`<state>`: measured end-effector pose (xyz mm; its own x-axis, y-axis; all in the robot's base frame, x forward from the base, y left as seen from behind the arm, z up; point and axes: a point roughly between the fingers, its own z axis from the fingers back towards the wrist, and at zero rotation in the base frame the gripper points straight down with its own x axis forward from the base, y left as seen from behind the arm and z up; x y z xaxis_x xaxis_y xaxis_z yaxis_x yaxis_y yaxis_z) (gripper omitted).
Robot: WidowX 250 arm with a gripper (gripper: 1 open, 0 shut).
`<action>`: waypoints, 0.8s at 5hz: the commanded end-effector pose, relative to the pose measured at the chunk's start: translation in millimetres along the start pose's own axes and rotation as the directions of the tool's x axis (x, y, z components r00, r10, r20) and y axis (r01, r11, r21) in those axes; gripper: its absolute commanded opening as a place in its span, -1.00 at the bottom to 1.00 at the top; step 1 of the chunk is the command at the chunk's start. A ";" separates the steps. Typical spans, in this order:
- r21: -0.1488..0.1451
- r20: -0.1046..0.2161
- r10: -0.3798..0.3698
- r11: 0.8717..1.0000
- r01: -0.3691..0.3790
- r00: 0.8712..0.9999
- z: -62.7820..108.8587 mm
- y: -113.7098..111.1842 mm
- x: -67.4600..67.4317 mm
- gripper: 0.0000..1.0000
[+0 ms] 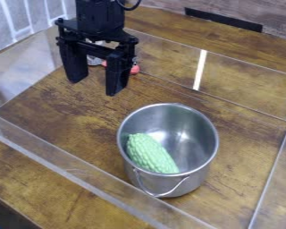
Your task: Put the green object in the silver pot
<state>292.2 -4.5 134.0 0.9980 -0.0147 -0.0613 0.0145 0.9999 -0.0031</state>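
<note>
Starting big, with the brown wooden tabletop [56, 112], spread across nearly the whole view. Up at 11 o'clock, on to the black robot claw [96, 79]: fingers spread wide, hanging over the wood, with nothing between them. Now down to 5 o'clock, to the round, shiny steel pot [203, 159], straight-sided and thin-rimmed, standing upright and open at the top, well apart from the claw. And inside it, there, towards the pot's own 7 o'clock: the light green, bumpy, elongated oval object [152, 154], lying aslant, upper end towards 11 o'clock, lower end towards 5. Down to the thin wire handle [164, 190], looped at the pot's 6 o'clock. Smallest of all, just beside the claw at its 4 o'clock, the little red object [135, 68], partly hidden.

So, to the score: green object in, pot upright, claw free of both. By the look of it, job done, with no grasp, carry or release left to make. At most, a clear retreat for the claw, steering wide of the rim and handle to avoid a knock.
</note>
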 end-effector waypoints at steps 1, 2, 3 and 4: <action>-0.008 0.000 0.077 0.997 -0.077 0.997 2.3 -2.0 6.1 1.00; -0.010 0.004 0.075 0.997 -0.075 0.997 -1.8 5.3 6.2 1.00; -0.009 0.022 0.051 0.999 -0.051 0.998 0.2 14.0 6.3 1.00; -0.016 0.051 0.021 1.000 -0.020 0.998 -5.3 22.5 7.4 1.00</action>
<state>297.1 14.3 114.2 0.9980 0.0014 -0.0634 -0.0026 0.9998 -0.0197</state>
